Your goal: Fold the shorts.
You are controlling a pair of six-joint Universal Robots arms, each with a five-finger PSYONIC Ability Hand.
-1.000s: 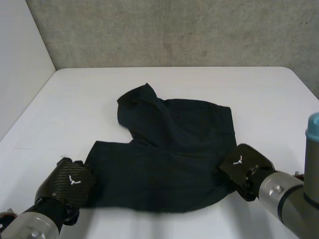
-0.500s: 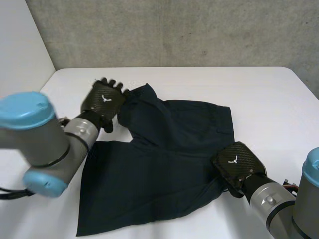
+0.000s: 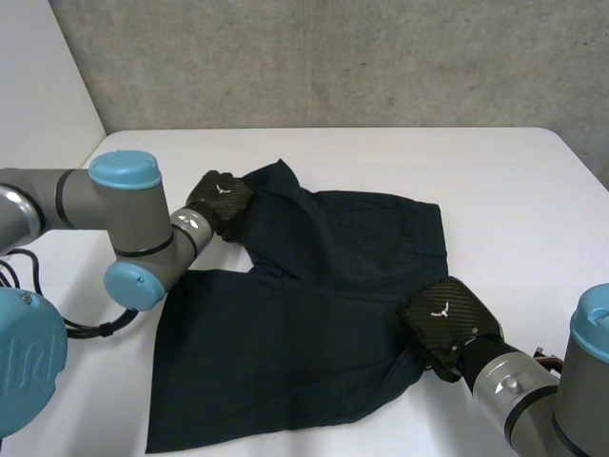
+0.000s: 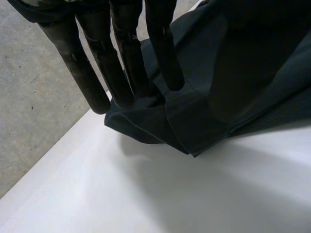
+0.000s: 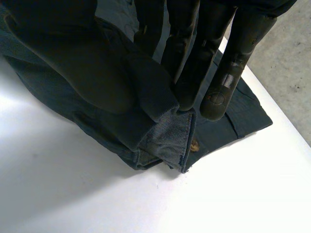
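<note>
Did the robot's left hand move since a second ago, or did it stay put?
Yes. The left hand went away from the near edge of the table toward the concrete wall, and is now at the far leg of the shorts.

The shorts (image 3: 304, 324) are matt dark woven cloth, the table (image 3: 514, 190) smooth white, the wall (image 3: 381, 57) rough concrete.

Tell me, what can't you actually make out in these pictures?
- Head view: the right hand covers its own fingers and the shorts edge beneath it.
- Right wrist view: a small brownish mark on the cloth, too small to identify.
- Left wrist view: the left hand hides the cloth behind its fingers.
</note>
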